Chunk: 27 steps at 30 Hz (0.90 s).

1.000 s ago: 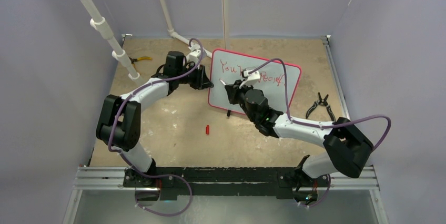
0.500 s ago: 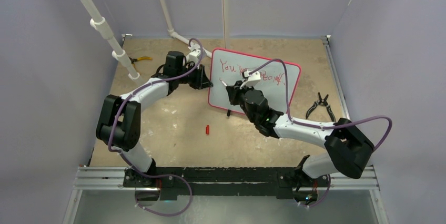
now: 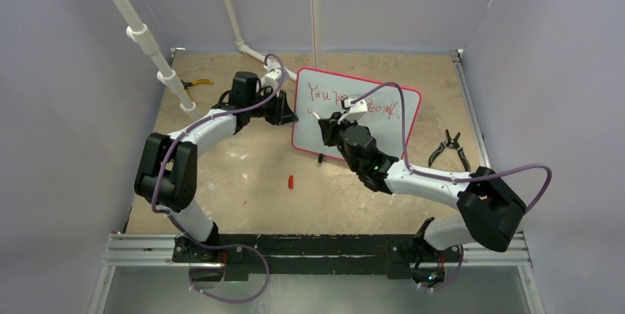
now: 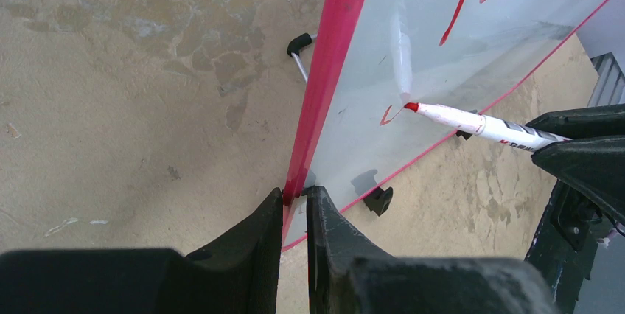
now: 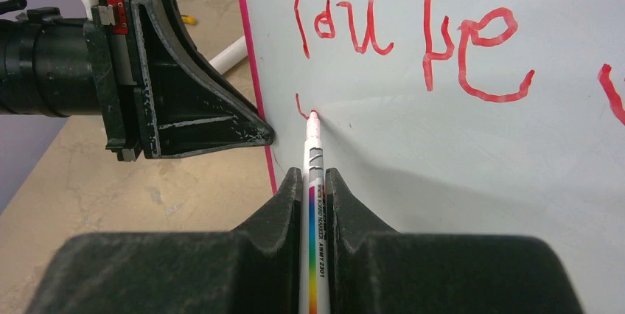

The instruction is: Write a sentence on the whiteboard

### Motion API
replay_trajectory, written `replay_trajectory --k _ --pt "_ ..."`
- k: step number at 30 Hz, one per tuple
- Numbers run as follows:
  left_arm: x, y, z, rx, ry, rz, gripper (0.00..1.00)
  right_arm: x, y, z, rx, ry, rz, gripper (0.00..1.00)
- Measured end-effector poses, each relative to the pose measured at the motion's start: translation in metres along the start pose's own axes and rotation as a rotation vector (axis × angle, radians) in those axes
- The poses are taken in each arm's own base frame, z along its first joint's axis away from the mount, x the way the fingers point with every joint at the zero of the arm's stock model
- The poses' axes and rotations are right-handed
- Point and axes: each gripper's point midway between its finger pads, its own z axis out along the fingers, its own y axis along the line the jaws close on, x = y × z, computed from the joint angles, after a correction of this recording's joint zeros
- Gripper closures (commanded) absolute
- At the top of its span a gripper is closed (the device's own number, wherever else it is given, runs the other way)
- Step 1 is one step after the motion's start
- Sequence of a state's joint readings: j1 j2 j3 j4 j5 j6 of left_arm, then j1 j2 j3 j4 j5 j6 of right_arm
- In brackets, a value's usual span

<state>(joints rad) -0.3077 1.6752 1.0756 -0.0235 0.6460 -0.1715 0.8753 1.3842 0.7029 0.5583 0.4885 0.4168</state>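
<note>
The whiteboard (image 3: 308,135) stands tilted at mid-bench (image 3: 243,174), its left edge pinched by the left fingers (image 4: 254,251). The right fingers (image 5: 284,214) clamp the marker (image 5: 314,153), its axis pointing into the board and its tip touching below the sentence (image 5: 426,41); the stroke likely runs right.

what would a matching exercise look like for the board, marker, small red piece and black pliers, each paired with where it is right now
Things:
1. board
2. marker
3. red piece
4. black pliers

Places:
a. lying on the table, right of the board
b. gripped in the right end effector, tip on the board
c. lying on the table, on the near side of the board
d. clamped at its left edge by the left end effector

Pairs: 1-d, 2-b, 3-c, 4-a
</note>
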Motion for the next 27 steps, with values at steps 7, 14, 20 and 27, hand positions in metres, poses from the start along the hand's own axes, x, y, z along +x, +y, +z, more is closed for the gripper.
replay_trajectory --k 7,14,20,27 --pt "0.0 0.001 0.0 -0.003 0.0 0.001 1.0 -0.008 0.002 -0.002 -0.008 -0.021 0.011 1.0" --pt "0.0 0.002 0.0 -0.008 -0.001 0.009 1.0 -0.011 0.001 -0.001 -0.001 -0.031 0.013 1.0" --pt "0.0 0.003 0.0 -0.015 -0.001 0.011 1.0 -0.011 -0.001 -0.001 0.012 -0.036 0.013 1.0" --pt "0.0 0.004 0.0 -0.023 -0.002 0.012 1.0 -0.002 -0.005 0.002 0.03 -0.02 0.001 1.0"
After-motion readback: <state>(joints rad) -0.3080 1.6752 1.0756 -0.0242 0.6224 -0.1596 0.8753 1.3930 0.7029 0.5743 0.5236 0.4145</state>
